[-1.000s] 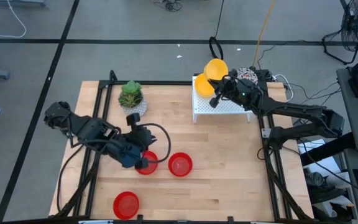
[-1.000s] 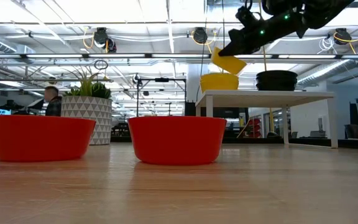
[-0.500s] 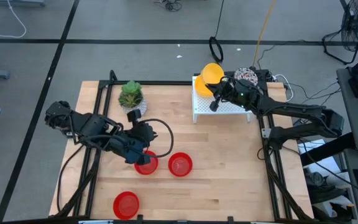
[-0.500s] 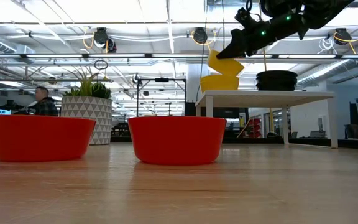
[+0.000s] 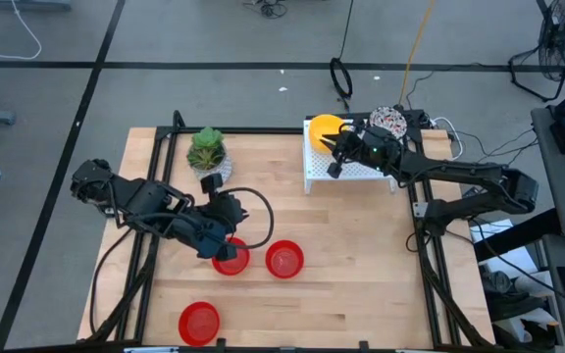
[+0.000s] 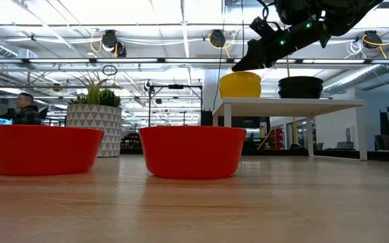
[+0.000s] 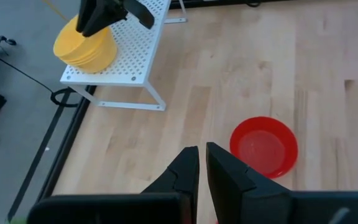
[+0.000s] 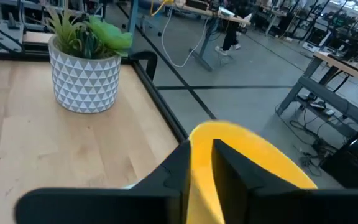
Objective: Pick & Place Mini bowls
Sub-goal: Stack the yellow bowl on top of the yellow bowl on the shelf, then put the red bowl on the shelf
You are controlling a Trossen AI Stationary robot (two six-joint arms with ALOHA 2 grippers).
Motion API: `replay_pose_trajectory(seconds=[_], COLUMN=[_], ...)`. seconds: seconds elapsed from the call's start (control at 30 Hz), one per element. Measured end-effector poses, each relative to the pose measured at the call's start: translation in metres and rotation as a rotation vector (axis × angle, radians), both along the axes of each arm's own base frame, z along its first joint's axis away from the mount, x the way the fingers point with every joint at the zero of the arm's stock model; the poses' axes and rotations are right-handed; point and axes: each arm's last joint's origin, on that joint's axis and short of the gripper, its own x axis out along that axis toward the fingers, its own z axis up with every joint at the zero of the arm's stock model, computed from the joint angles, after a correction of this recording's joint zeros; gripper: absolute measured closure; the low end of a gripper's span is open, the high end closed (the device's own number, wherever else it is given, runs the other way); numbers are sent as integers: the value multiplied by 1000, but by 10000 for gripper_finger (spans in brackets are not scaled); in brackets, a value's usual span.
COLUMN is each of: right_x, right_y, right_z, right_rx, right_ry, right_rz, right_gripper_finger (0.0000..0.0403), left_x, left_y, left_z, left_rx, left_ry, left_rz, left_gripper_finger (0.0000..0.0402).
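Bright, even overhead light, soft faint shadows, ceiling glare, blurred near tabletop foreground.

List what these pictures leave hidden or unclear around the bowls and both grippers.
- High view: the left gripper covers part of a red bowl; whether it grips the rim is hidden.
- High view: the right gripper hides part of the yellow bowls; their count is unclear.
- Low view: the third red bowl is not seen.
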Motion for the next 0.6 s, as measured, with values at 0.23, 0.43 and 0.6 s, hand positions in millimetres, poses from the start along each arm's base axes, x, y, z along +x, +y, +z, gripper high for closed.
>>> replay_pose_trajectory(seconds=[0.23, 0.43, 0.6], right_x=[-7, -16, -18], right_y=[3, 22, 44], right_z=[16, 35, 46], right_rx=[-27, 10, 71], right_ry=[-92, -194, -267], right_rz=[-2, 74, 248], right_gripper_finger=[286, 258, 263], left_x=[0, 4, 11], left_y=[0, -2, -8], left_z=[0, -24, -67], left_rx=[-22, -95, -155], left_ry=[-7, 67, 156], left_rz=[20, 40, 77], left_gripper_finger=[364, 364, 364])
